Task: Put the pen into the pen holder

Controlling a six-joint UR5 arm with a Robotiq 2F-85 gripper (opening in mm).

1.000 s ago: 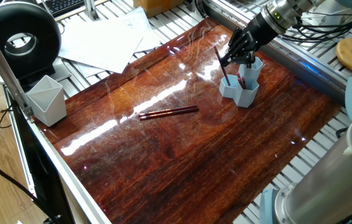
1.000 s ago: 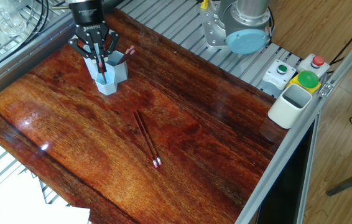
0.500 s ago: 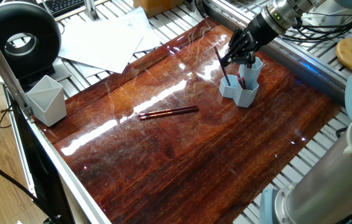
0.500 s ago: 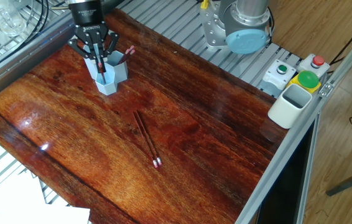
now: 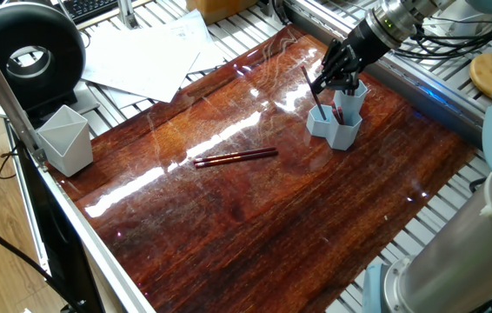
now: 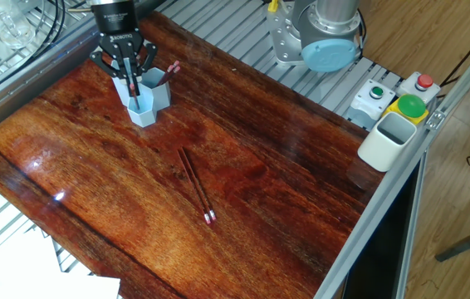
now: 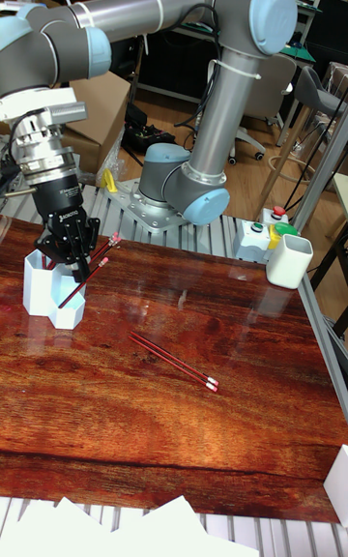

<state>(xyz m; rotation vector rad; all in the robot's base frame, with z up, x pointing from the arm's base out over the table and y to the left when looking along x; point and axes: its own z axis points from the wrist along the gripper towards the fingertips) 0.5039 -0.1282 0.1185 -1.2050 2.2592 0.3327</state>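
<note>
The light blue pen holder point(image 5: 342, 131) point(image 6: 149, 114) point(image 7: 43, 302) stands at the far side of the wooden table. My gripper point(image 5: 330, 83) point(image 6: 132, 75) point(image 7: 75, 267) hangs right over it, shut on a dark red pen point(image 5: 310, 89) point(image 7: 101, 253). That pen leans at a slant, with its lower tip inside one of the holder's outer tubes. Other pen ends stick out of a different tube. Two more dark red pens point(image 5: 236, 157) point(image 6: 196, 184) point(image 7: 174, 361) lie side by side on the table's middle, apart from the gripper.
A pale grey-white angular cup point(image 5: 63, 139) point(image 6: 389, 139) point(image 7: 288, 262) stands at the table's edge, far from the holder. A button box point(image 6: 397, 95) sits beside it. Loose papers point(image 5: 146, 56) and a black round device point(image 5: 29, 56) lie off the table.
The gripper and the held pen have shifted very slightly over the holder; the two pens on the table have not moved.
</note>
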